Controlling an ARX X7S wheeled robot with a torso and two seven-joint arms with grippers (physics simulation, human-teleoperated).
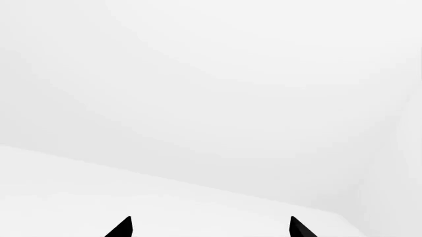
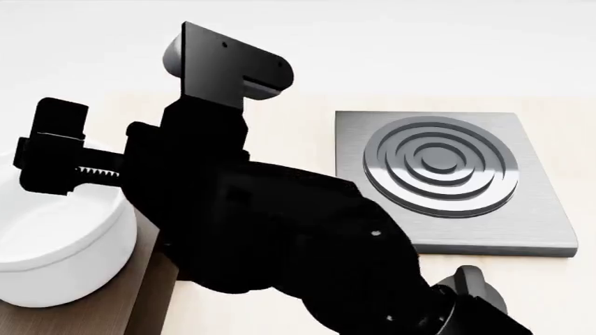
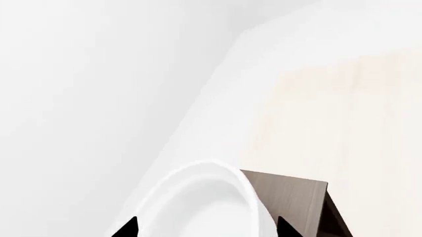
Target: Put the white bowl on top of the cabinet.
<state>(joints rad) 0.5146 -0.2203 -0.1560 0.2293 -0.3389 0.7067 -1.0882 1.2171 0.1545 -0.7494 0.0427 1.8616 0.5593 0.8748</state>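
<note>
Right tool (image 2: 51, 150) sits at the left middle of the head view, a black clamp on the big dark arm that fills the foreground, poised at the rim of the white bowl (image 2: 56, 241). In the right wrist view its two tips show at the bottom edge, spread with the bowl's rim between them, but whether the pads press the wall cannot be told from these pictures. The bowl stands upright in the lower left of the head view, and under it a strip of the dark brown cabinet (image 2: 149, 293) top is visible; the right wrist view also shows the bowl over that brown top, near a corner of it. By my reading the bowl is already resting on the cabinet, so the step in hand is the release. The next move calls for spreading the tool clear of the rim and lifting straight away without dragging the bowl toward the edge. Left tool (image 1: 209, 228) shows only two black tips, spread, facing blank white, holding nothing. Farther back, right of centre on the pale bench (image 2: 308, 118), lies the grey stove plate (image 2: 447, 174) with its rings, well apart from the bowl.
</note>
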